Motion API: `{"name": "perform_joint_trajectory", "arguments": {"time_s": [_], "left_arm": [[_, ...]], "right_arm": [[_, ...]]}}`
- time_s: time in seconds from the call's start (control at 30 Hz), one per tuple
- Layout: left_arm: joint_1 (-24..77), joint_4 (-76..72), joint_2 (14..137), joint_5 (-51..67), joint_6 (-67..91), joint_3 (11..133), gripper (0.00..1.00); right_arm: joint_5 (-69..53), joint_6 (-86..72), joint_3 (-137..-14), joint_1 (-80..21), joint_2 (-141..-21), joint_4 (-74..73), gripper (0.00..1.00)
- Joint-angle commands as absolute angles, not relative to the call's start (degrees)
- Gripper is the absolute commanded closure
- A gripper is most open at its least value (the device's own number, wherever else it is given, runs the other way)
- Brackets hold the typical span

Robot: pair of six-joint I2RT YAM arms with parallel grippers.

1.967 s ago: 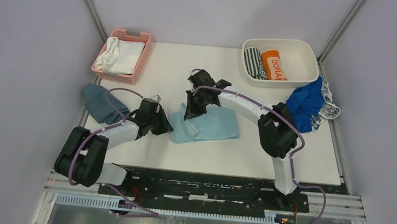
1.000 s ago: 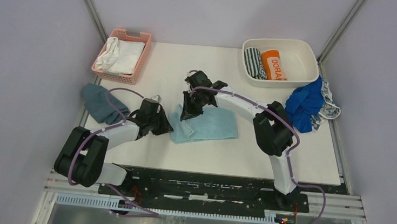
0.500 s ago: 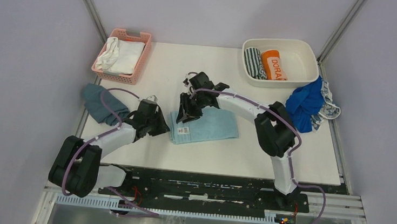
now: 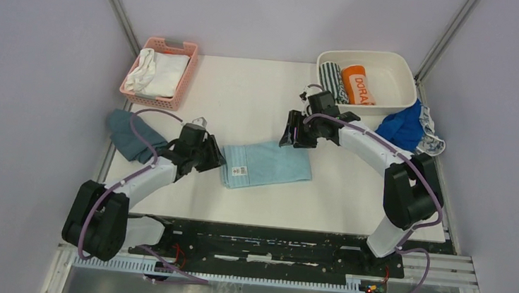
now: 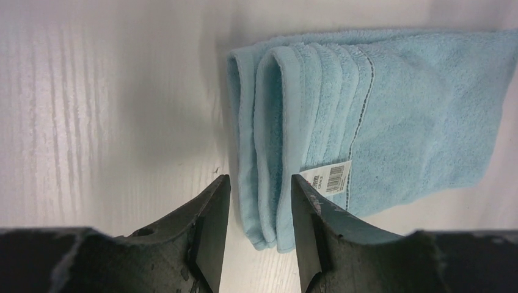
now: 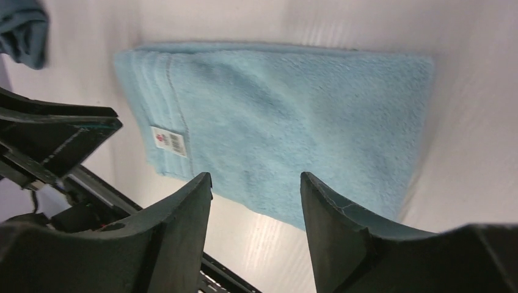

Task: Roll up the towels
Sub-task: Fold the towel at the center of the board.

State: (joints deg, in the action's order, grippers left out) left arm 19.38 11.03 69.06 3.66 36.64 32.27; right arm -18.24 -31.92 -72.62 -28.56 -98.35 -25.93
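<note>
- Right end effector has come off the light blue towel and swung back toward the white tub; jaws wide, empty.
- Left end effector sits just beside the towel's left folded edge, jaws part-open, holding nothing.
- Towel lies folded flat mid-desk, tag up. Soft, light, floppy, so the layers will likely slip; pinch the short left edge through all layers.
- Royal blue towel and patterned towel are heaped at the right edge, teal-grey cloth and pink basket on the left. Roll path looks unobstructed.
</note>
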Motion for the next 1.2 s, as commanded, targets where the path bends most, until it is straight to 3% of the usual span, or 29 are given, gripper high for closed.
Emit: {"name": "perform_joint_trajectory", "arguments": {"time_s": [0.0, 0.4, 0.67, 0.73, 0.83, 0.97, 1.17], "left_arm": [[19.59, 6.53, 73.38, 6.26, 38.30, 35.51, 0.52], [20.13, 5.88, 82.88, 5.55, 36.96, 38.25, 0.61], [19.68, 11.39, 83.21, -7.14, 37.32, 35.38, 0.90], [19.30, 11.64, 82.47, -8.64, 37.69, 34.51, 0.91], [19.25, 13.16, 81.50, -8.66, 37.61, 35.47, 0.81], [19.27, 16.12, 76.86, -8.66, 37.03, 38.27, 0.58], [21.15, 17.36, 71.40, -3.81, 37.44, 43.80, 0.51]], "right_arm": [[-13.66, -28.24, -69.58, -27.91, -95.44, -23.90, 0.35], [-12.40, -26.16, -67.93, -26.55, -98.00, -23.36, 0.35], [-9.40, -25.36, -64.89, -25.86, -97.58, -22.78, 0.35], [-9.48, -25.31, -64.38, -25.28, -97.16, -22.26, 0.36], [-12.18, -25.44, -64.53, -24.79, -97.38, -20.83, 0.38], [-16.46, -26.62, -65.35, -24.36, -97.69, -17.50, 0.40], [-24.93, -29.20, -68.51, -22.57, -100.43, -11.70, 0.45]]}}
